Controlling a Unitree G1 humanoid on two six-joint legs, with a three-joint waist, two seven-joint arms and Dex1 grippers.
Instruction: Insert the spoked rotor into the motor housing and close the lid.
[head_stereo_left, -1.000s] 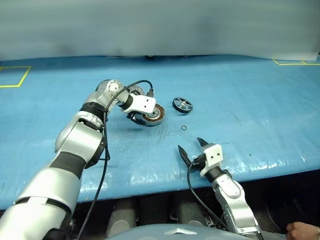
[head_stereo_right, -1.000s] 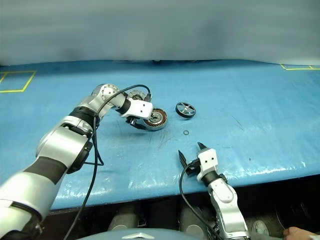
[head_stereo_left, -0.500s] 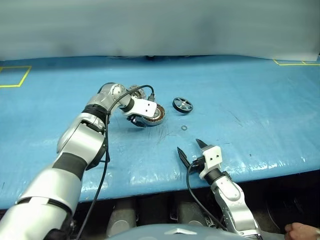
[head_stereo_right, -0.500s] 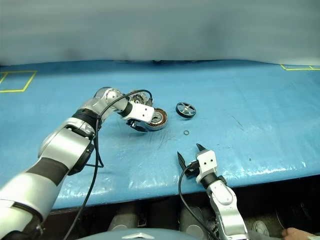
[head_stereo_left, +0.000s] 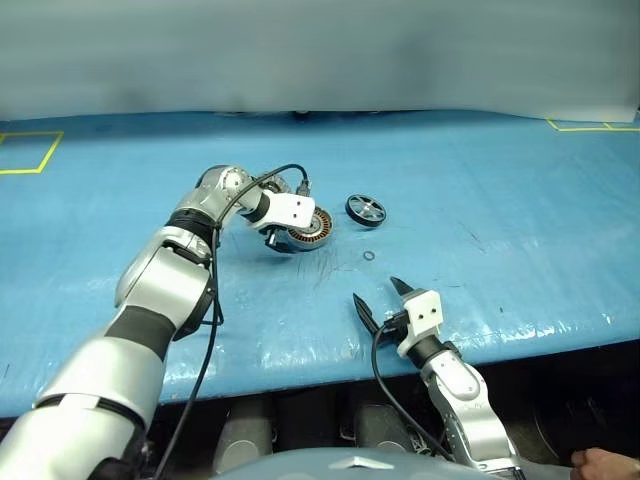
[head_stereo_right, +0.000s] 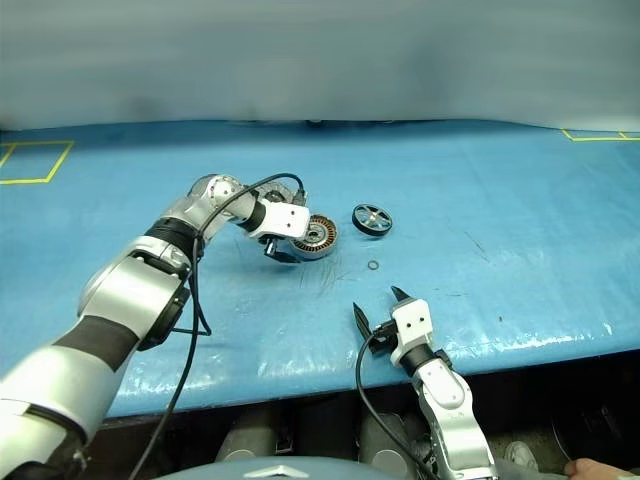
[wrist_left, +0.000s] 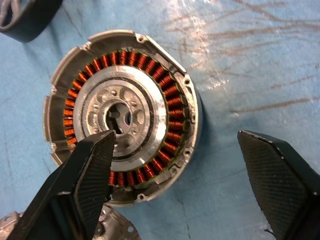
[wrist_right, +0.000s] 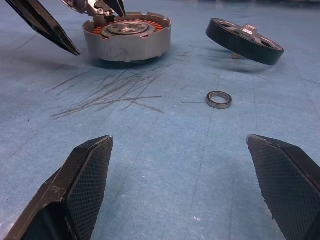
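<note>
The motor housing (wrist_left: 125, 117) sits flat on the blue counter (head_stereo_left: 500, 180), open side up, its ring of copper coils around a silver hub; no writing can be read on it. The left tool (wrist_left: 187, 165) hangs over it with its fingers released: one finger (wrist_left: 92, 165) overlaps the hub and coils, the other (wrist_left: 275, 175) stands clear over the blue mat. Against a second ago, the housing lies flatter and the fingers stand wider apart. One spoked rotor (head_stereo_left: 365, 210), a black wheel with silver spokes, rests tilted just to the right of the housing, apart from it. One small metal ring (wrist_right: 219, 99) lies nearer the robot. A part of a ribbed silver disc, maybe the lid (wrist_left: 112, 227), shows beside the housing. The right tool (head_stereo_left: 381, 300) hovers at the counter's near edge, fingers spread wide, holding nothing.
</note>
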